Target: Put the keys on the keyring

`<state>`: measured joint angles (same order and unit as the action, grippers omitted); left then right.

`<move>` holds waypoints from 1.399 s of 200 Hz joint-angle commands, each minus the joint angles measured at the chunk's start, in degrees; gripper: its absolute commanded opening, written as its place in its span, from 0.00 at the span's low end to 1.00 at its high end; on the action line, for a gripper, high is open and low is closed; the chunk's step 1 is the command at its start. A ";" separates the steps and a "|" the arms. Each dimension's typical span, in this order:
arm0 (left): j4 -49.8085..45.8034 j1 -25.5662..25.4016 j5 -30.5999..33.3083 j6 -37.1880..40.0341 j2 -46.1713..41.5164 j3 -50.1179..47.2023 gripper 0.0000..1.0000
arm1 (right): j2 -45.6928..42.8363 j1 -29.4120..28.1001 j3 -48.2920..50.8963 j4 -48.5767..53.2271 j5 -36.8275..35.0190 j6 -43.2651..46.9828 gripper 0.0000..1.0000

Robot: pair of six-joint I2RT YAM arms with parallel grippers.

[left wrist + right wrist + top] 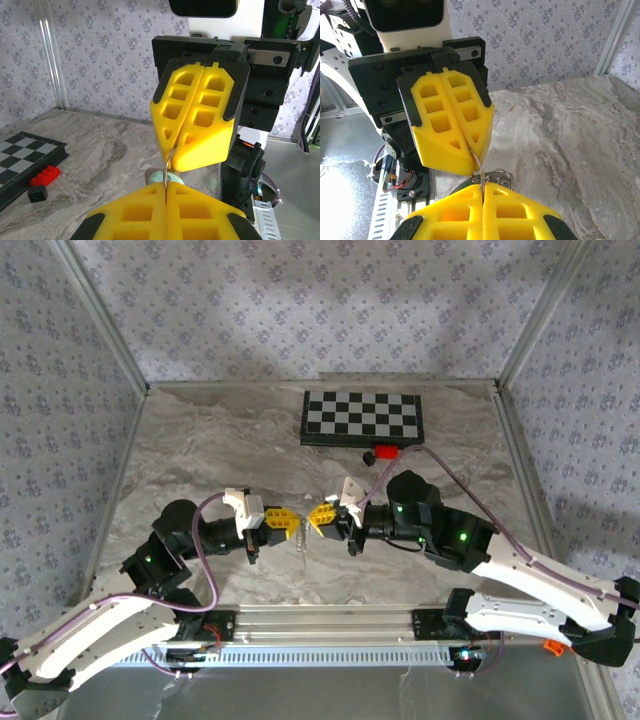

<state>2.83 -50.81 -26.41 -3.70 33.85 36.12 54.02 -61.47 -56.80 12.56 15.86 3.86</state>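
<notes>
My two grippers meet tip to tip above the middle of the table. The left gripper [293, 520] and the right gripper [322, 517] are both shut on the keyring [168, 165], a thin silvery wire loop that runs from one pair of yellow jaws into the other. In the left wrist view my own gripper [166, 192] is at the bottom and the right gripper [173, 156] is above it. A key with a pale mint-green head [161, 176] hangs just behind the loop. The right wrist view shows the keyring [479, 167] and silvery key metal [496, 179] behind my gripper [482, 186].
A checkerboard [362, 417] lies at the back of the marble table, with a red block [386, 451] and a black block [368, 457] at its near edge. Patterned walls close in the left, back and right sides. Purple cables arc over both arms.
</notes>
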 commanded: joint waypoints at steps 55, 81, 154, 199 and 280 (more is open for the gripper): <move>2.46 -0.35 -1.10 -0.18 -0.35 0.62 0.00 | 1.26 0.35 -0.60 -1.97 1.28 -0.34 0.00; 2.22 -0.35 -0.92 -0.07 -0.38 0.61 0.00 | 1.04 0.36 -0.64 -1.72 0.88 -0.17 0.00; 1.99 -0.35 -0.82 -0.08 -0.74 0.62 0.00 | -1.73 0.34 1.69 -3.20 -0.30 -1.40 0.00; 2.27 -0.35 -1.27 -0.14 -0.53 0.74 0.00 | -1.28 0.37 2.17 -4.47 0.32 -1.79 0.00; 2.50 -0.36 -1.27 -0.34 -0.97 0.27 0.00 | -2.63 0.49 3.79 -5.64 -0.22 -2.27 0.00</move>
<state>2.83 -50.81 -26.33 -3.73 33.82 36.12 53.08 -61.36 -54.06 8.78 16.25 2.72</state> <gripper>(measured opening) 0.052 0.062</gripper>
